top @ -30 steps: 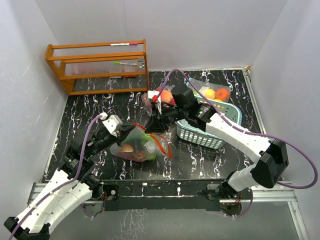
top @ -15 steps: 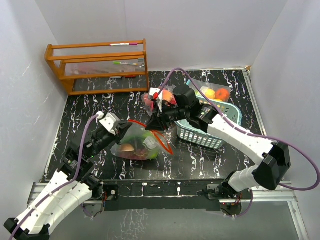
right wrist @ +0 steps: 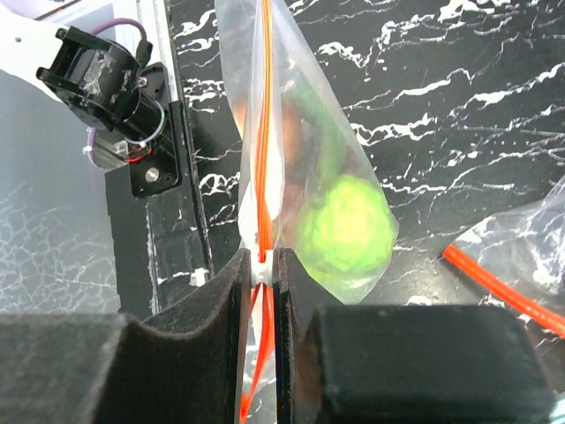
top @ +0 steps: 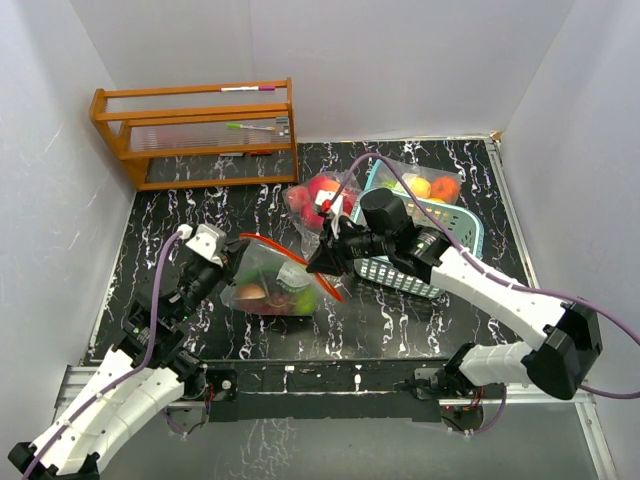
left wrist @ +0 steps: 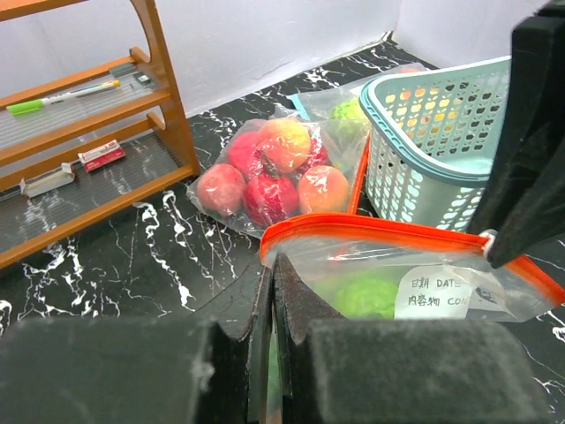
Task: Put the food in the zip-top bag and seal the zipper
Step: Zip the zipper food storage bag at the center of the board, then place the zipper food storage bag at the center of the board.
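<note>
Left gripper [left wrist: 269,291]: clamped on the zip-top bag [top: 272,285] at the end away from the teal basket [top: 398,272].
Food [right wrist: 346,225]: green and red pieces inside that bag, near the basket.
Right gripper [right wrist: 262,265]: pinching the orange zipper [left wrist: 388,231] partway along.
Remaining: probably sealing; I cannot tell whether the full length is closed.
Second bag [left wrist: 274,172]: red and peach fruit, just beside the basket.

The black, white-veined marble-pattern desk [top: 170,205] carries an orange wooden two-tier rack [top: 200,150] at far left and a teal slatted plastic basket [top: 385,272] at right. Between them is a clear plastic bag of red and peach toy fruit [top: 312,195], and nearer the front a clear zip-top bag with an orange zipper [top: 275,285].
</note>
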`<state>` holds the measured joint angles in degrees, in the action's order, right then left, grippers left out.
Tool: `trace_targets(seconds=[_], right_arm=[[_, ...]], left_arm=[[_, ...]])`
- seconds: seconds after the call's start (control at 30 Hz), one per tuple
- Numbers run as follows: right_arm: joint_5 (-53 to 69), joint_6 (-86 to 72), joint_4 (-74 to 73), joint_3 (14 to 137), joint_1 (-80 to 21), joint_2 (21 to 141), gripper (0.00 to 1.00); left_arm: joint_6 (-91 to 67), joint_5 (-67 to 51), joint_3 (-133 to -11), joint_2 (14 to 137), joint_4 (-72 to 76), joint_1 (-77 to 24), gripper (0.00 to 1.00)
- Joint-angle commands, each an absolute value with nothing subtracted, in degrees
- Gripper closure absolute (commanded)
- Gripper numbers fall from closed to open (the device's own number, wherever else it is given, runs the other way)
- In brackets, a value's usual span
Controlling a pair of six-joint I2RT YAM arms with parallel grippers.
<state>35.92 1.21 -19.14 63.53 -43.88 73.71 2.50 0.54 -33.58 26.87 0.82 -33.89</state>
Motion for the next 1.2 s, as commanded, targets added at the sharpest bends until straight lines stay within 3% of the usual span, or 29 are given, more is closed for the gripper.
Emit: trace_targets(seconds=[0.0,0.9,0.97,1.03,1.1,1.17], right_arm=[[33.8,-0.5,-22.6,60.3,-43.8,69.3,0.86],[24.3,-3.0,-29.4,52.5,-43.8,60.7,0.84],[23.2,-3.5,-29.2,53.0,-43.7,61.0,0.73],[21.7,-4.2,-28.4,54.2,-43.7,61.1,0.55],[20.3,-4.7,-27.1,55.7,-43.8,60.8,0.35],[18.3,-4.6,-25.1,57.7,-43.7,60.5,0.07]], left_arm=[[3.2,10.9,-34.2,25.3,5.2,-33.1,1.00],[3.2,12.2,-33.9,25.0,5.7,-33.1,1.00],[3.3,11.3,-34.0,25.2,6.0,-33.1,1.00],[3.7,9.1,-34.3,25.4,6.3,-33.1,1.00],[4.3,6.4,-35.0,26.1,6.4,-33.1,1.00],[4.3,5.0,-35.5,27.0,6.6,-33.1,1.00]])
